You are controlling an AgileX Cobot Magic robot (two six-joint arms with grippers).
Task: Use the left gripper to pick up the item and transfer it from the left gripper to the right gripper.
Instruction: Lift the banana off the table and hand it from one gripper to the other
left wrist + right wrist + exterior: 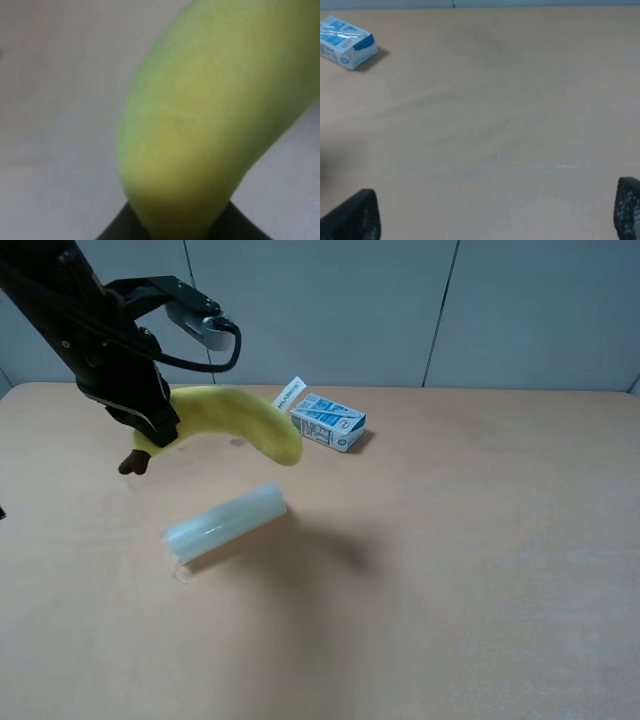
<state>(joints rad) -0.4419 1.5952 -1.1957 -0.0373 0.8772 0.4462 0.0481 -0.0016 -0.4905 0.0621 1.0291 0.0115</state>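
While the left gripper [157, 432] pinches one banana [240, 416], the right gripper [490, 215] holds jaws spread.

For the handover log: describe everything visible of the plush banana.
The plush banana is yellow, soft-looking fabric, curved, with a dark brown stem tip and a small white tag at the other end. The left claw clamps it near the stem end and holds it in the air above the table, roughly level, arching upward. Nothing else appears to touch it.
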